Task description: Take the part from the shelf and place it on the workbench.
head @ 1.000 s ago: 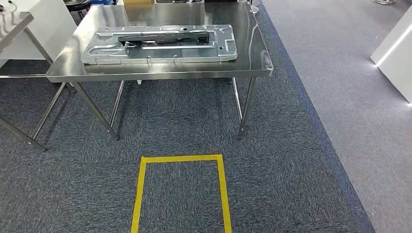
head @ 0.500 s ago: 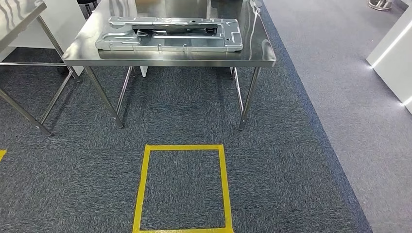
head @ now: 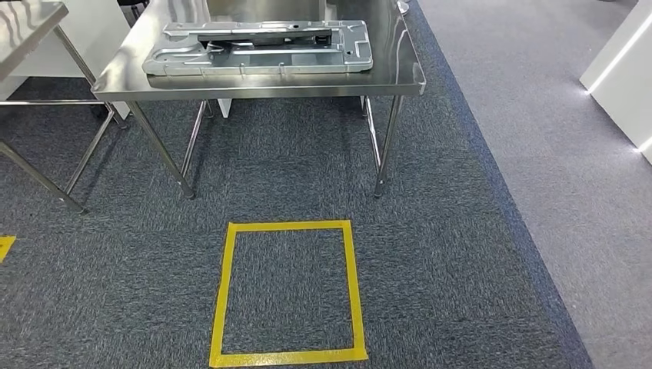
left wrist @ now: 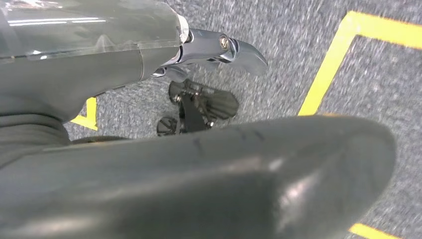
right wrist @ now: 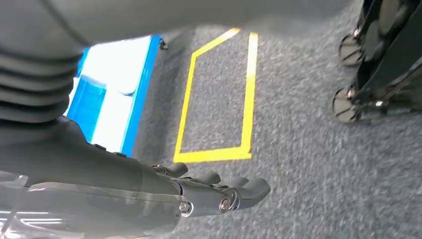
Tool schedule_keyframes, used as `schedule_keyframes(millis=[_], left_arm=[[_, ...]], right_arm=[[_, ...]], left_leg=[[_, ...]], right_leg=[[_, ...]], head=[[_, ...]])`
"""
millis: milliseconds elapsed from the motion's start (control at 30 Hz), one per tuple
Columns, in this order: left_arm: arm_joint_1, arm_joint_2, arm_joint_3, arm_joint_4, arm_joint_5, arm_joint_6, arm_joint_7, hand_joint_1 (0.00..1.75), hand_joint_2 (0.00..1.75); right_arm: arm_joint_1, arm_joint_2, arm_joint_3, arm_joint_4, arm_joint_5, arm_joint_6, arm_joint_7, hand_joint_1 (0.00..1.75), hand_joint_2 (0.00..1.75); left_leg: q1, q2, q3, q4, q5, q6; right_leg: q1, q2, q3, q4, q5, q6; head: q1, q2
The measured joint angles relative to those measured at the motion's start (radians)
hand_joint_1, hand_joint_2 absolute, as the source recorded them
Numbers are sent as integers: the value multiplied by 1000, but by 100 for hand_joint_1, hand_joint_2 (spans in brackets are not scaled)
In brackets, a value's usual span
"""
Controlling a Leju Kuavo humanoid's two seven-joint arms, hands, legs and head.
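A large stamped grey metal part [head: 257, 48] lies flat on the steel workbench [head: 261, 83] ahead of me, at the top of the head view. Both arms hang at my sides, well short of the bench. My left hand [left wrist: 219, 49] is over the carpet with its fingers stretched out and nothing in them. My right hand [right wrist: 219, 193] is likewise over the carpet, fingers extended side by side and holding nothing.
A yellow tape square [head: 286, 227] marks the dark carpet between me and the bench, with another yellow tape outline in the right wrist view. A second steel table [head: 23, 23] stands at the left. A white cabinet [head: 623, 69] stands at the right on lighter floor.
The whole picture has shifted: the camera has moved, so the bench sits higher in the head view and the tape square now appears whole. The part lies unmoved on the bench.
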Motion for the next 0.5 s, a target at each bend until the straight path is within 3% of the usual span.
schedule_keyframes(millis=[33, 67, 167, 200, 267, 400, 500], left_arm=[[0, 0, 1, 0, 0, 1, 1, 0, 0], [0, 0, 2, 0, 0, 2, 1, 0, 44], [0, 0, 4, 0, 0, 4, 2, 0, 175], [0, 0, 5, 0, 0, 4, 1, 0, 175], [0, 1, 7, 0, 0, 6, 0, 0, 175], [0, 1, 16, 0, 2, 5, -2, 0, 175], [1, 1, 20, 0, 11, 1, 0, 0, 175]], right_arm=[[0, 0, 0, 0, 2, 0, 4, 0, 175], [0, 0, -1, 0, 3, -1, 6, 0, 175], [-1, 0, -2, 0, 5, -3, 14, 0, 44], [-1, 0, -3, 0, 5, -4, 16, 0, 0], [-1, 0, -6, 0, 5, -5, 15, 0, 0], [-1, 0, -7, 0, 4, -3, 3, 0, 175], [-1, -1, -4, 0, -5, 0, -8, 0, 175]], left_leg=[[1, 0, -1, 0, 3, -4], [1, 0, -2, 0, 5, -7], [2, -1, -5, 0, 10, -15], [2, -1, -5, 0, 11, -16], [3, -1, -6, 0, 12, -18], [3, -1, -8, 0, 13, -19], [3, -1, -9, 1, 13, -19]], right_leg=[[1, 0, -1, 2, 0, -2], [1, 0, -3, 4, 1, -3], [2, -1, -8, 8, 2, -6], [2, -1, -9, 8, 2, -6], [3, -1, -10, 8, 3, -7], [3, -1, -11, 9, 3, -7], [2, -1, -12, 9, 3, -7]], head=[[0, 0], [0, 0], [0, 0], [0, 0], [0, 0], [0, 0], [0, 0]])
